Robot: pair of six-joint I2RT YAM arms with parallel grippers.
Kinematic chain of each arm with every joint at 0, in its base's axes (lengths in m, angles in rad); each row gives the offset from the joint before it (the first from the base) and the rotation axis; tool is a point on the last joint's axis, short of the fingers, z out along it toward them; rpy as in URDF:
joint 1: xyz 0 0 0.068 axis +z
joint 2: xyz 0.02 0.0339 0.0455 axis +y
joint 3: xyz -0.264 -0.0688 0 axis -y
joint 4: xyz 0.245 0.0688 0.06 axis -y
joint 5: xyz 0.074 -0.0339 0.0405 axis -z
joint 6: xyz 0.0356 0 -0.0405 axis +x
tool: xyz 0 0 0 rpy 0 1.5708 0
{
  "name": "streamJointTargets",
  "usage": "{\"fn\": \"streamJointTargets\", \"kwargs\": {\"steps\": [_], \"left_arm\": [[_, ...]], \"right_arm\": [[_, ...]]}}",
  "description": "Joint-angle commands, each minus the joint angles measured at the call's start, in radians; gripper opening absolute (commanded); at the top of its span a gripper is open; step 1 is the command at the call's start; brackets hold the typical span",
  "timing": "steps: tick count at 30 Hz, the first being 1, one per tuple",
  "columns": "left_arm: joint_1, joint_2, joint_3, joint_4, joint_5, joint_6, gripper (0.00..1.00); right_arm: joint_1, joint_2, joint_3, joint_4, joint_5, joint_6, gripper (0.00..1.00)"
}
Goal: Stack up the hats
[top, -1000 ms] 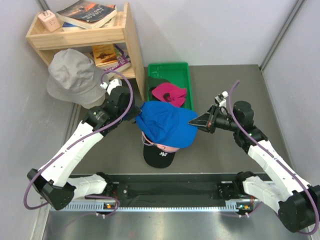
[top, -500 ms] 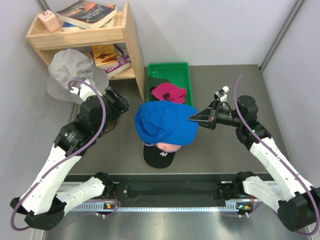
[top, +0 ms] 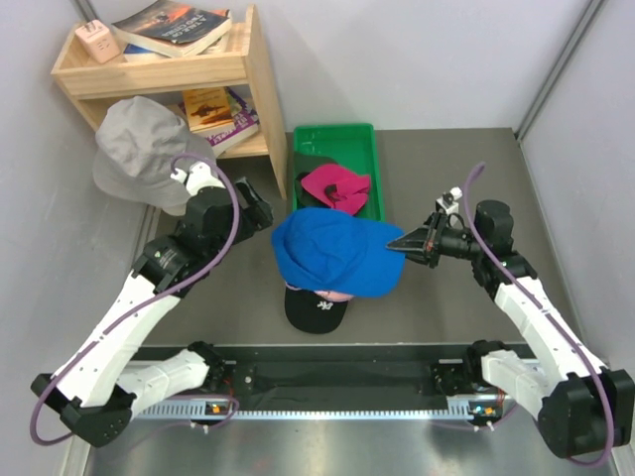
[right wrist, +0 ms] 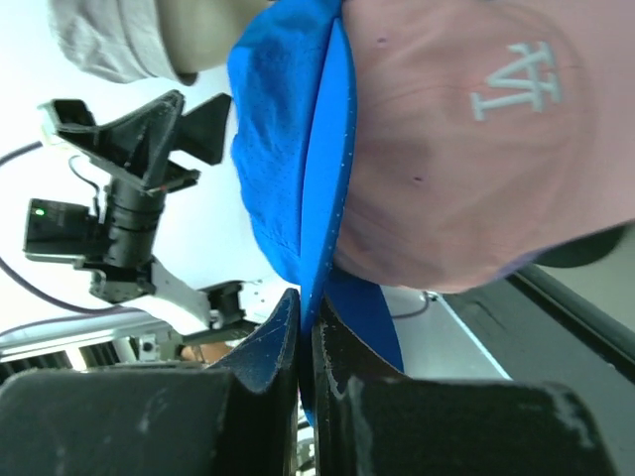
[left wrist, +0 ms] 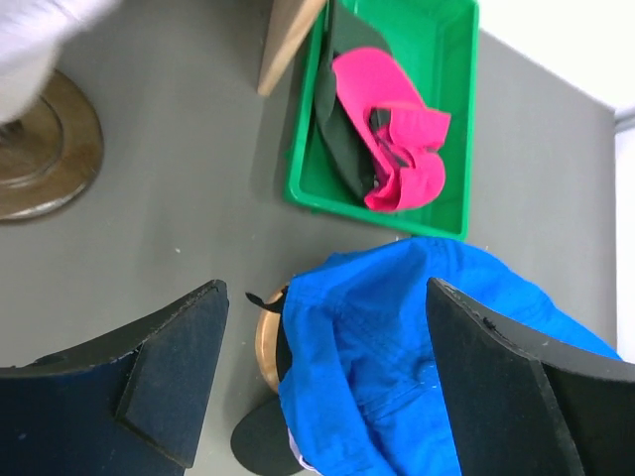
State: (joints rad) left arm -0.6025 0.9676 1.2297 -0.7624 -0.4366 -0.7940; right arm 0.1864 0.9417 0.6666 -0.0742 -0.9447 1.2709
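The bright blue hat [top: 332, 253] lies on top of the stack, over a pink hat [right wrist: 476, 149] and a black hat [top: 316, 312] whose brim sticks out toward the near edge. My right gripper [top: 402, 243] is shut on the blue hat's brim [right wrist: 322, 178], which runs between its jaws [right wrist: 306, 302]. My left gripper [top: 260, 213] hangs open to the left of the stack, apart from the blue hat [left wrist: 427, 347], with nothing between its fingers [left wrist: 325, 293]. A magenta hat [top: 335, 185] lies on a dark green hat [left wrist: 342, 139] in the green tray [top: 362, 134].
A wooden shelf [top: 253, 89] with books stands at the back left. In front of it a grey hat [top: 144, 149] sits on a stand with a round wooden base [left wrist: 45, 149]. The stack rests on another round wooden base [left wrist: 266, 342].
My left gripper let go of the blue hat, opened and drew back to the left. The blue hat settled over the stack, its brim still held by my right gripper.
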Motion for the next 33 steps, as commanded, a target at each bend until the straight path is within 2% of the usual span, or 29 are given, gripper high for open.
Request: {"fn": "streamJointTargets", "kwargs": {"steps": [1, 4, 7, 11, 15, 24, 30, 33], "left_arm": [[0.003, 0.008, 0.002, 0.074, 0.044, 0.016, 0.85], [0.003, 0.013, -0.004, 0.081, 0.079, 0.030, 0.85], [0.003, 0.008, -0.022, 0.086, 0.124, 0.045, 0.83], [0.010, -0.006, -0.042, 0.064, 0.130, 0.038, 0.75], [0.046, 0.028, -0.032, 0.035, 0.148, 0.036, 0.73], [0.185, 0.198, -0.032, -0.011, 0.407, 0.052, 0.67], [0.190, 0.246, -0.041, -0.061, 0.405, 0.047, 0.65], [0.190, 0.255, -0.052, -0.066, 0.391, 0.045, 0.65]], "right_arm": [[-0.038, 0.028, -0.022, -0.113, -0.051, -0.186, 0.00], [-0.054, 0.048, -0.027, -0.196, -0.045, -0.280, 0.00], [-0.065, 0.074, -0.055, -0.193, -0.032, -0.315, 0.00], [-0.071, 0.106, -0.065, -0.196, -0.005, -0.361, 0.00], [-0.074, 0.147, -0.055, -0.191, 0.009, -0.389, 0.00], [-0.079, 0.272, 0.001, -0.173, 0.018, -0.432, 0.00], [-0.079, 0.286, 0.016, -0.168, 0.040, -0.432, 0.18], [-0.079, 0.281, 0.025, -0.168, 0.064, -0.433, 0.36]]}}
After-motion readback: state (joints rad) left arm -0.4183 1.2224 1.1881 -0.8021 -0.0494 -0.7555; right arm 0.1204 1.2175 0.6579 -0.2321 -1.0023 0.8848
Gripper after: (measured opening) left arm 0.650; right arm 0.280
